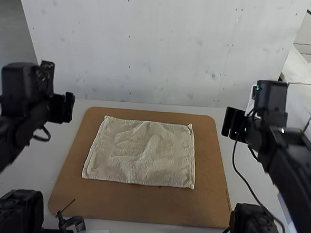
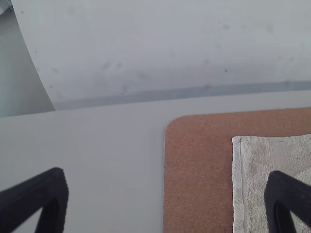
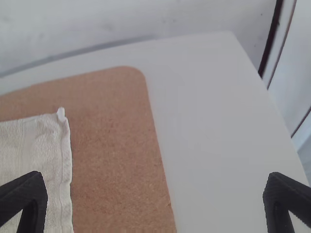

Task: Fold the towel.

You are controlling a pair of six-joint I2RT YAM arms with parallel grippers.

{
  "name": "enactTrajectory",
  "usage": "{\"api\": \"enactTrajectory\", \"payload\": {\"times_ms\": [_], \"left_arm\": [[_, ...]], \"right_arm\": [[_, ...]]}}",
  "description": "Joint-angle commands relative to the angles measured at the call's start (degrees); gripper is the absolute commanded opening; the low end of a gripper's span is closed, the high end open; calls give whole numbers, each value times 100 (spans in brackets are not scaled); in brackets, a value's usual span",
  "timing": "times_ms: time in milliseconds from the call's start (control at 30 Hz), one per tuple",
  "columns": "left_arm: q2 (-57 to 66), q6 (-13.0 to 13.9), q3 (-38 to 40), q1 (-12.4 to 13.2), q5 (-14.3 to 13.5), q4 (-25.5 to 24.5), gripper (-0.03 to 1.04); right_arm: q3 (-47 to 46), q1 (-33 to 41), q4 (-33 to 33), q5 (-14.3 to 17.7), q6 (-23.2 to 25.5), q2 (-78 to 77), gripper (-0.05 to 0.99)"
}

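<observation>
A beige towel (image 1: 141,152) lies spread and slightly rumpled on the brown board in the high view. My left gripper (image 1: 67,108) is raised to the left of the towel, and my right gripper (image 1: 230,122) is to its right, both apart from it. In the left wrist view the left gripper (image 2: 167,196) stands wide open, with an edge of the towel (image 2: 255,184) below. The right gripper (image 3: 155,196) is likewise wide open in the right wrist view, where the towel (image 3: 36,150) has a small upturned corner.
The brown board (image 1: 139,205) with rounded corners lies on the white table (image 1: 39,167). A pale panel (image 1: 159,48) stands along the table's far edge. A black cable with a thin stick (image 1: 71,219) rests by the board's near left corner.
</observation>
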Motion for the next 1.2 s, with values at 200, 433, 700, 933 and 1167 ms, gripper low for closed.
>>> {"api": "enactTrajectory", "payload": {"times_ms": [200, 433, 700, 933, 1167], "left_arm": [[2368, 9, 928, -73, 542, 391, 90], [3590, -88, 1332, -73, 701, 663, 90], [4355, -149, 1552, -56, 639, 989, 90], [4513, -141, 1666, -12, 630, 997, 90], [4460, -141, 1648, -3, 639, 997, 90]], "right_arm": [[800, -538, 812, -1283, 270, 2747, 96], [1275, -644, 1155, -1538, 358, 3898, 93], [1609, -608, 1770, -1221, 323, 4971, 93], [2066, -327, 1910, -843, 121, 6016, 90], [2558, 24, 1875, -711, 138, 7036, 90]]}}
